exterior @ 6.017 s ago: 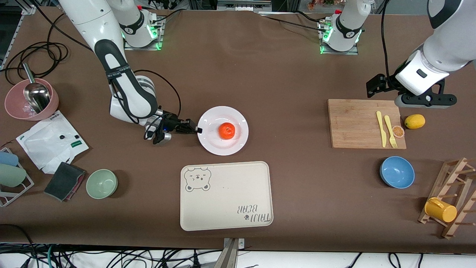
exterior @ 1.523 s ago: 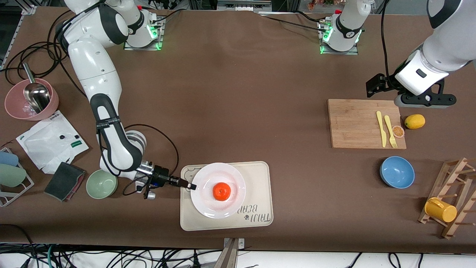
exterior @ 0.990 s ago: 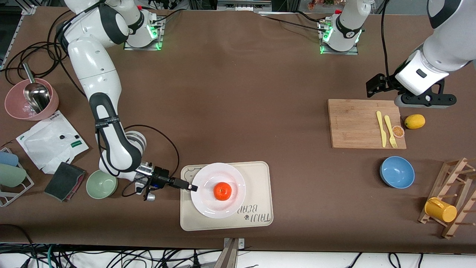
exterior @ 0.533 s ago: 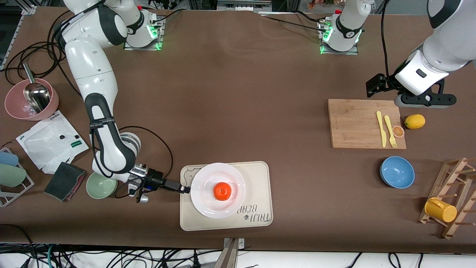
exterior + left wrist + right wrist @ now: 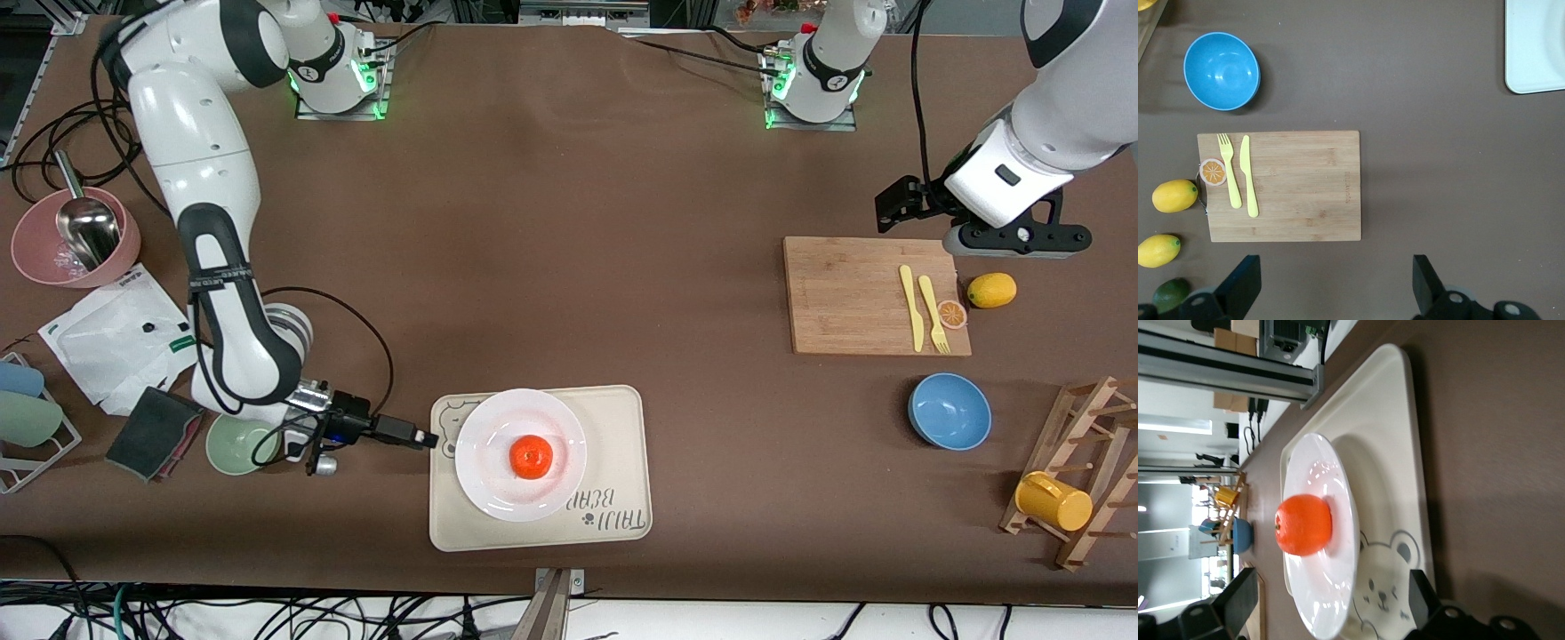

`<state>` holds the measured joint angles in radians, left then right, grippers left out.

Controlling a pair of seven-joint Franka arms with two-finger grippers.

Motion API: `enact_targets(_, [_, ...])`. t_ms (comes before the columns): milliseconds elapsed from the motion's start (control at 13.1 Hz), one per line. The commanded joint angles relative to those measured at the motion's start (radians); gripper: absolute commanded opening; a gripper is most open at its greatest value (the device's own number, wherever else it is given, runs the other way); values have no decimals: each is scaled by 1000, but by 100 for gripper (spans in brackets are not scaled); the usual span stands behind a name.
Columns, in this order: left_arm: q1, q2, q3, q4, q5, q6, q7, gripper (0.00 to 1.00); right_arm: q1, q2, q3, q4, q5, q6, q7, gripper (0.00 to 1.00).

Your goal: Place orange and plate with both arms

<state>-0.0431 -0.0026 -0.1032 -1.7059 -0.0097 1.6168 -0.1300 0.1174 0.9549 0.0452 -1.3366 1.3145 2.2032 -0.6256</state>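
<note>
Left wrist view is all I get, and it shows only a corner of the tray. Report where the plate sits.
Observer: The plate lies flat on the bear-print tray, toward the right arm's end of it.
Operator: Give me the orange.
Observer: The orange rests on the middle of the plate.
Operator: Now the right gripper.
Observer: The right gripper is open, low beside the plate's rim at the tray's edge, touching neither plate nor orange.

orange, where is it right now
The orange sits at the middle of the plate, which rests on the bear-print tray at the table edge nearest the front camera.
</note>
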Motion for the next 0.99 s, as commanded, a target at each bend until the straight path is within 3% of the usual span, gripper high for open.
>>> enact_targets(0, [-4,15,0,32,19,-23,6,100,-2,-149,-22,-185,-81,-17,12,100])
enact_targets(457, [-12,15,-1,32,19,-23,6,100,-1,-301,-103,-291,-386,-174,124,100])
enact_targets(685, [-12,15,-1,32,19,-23,6,100,-1,-357,-126,-299,-625,-249,216,100])
enact_targets(914, [-12,15,-1,32,19,-24,6,100,14,-393,-166,-300,-740,-315,228,100])
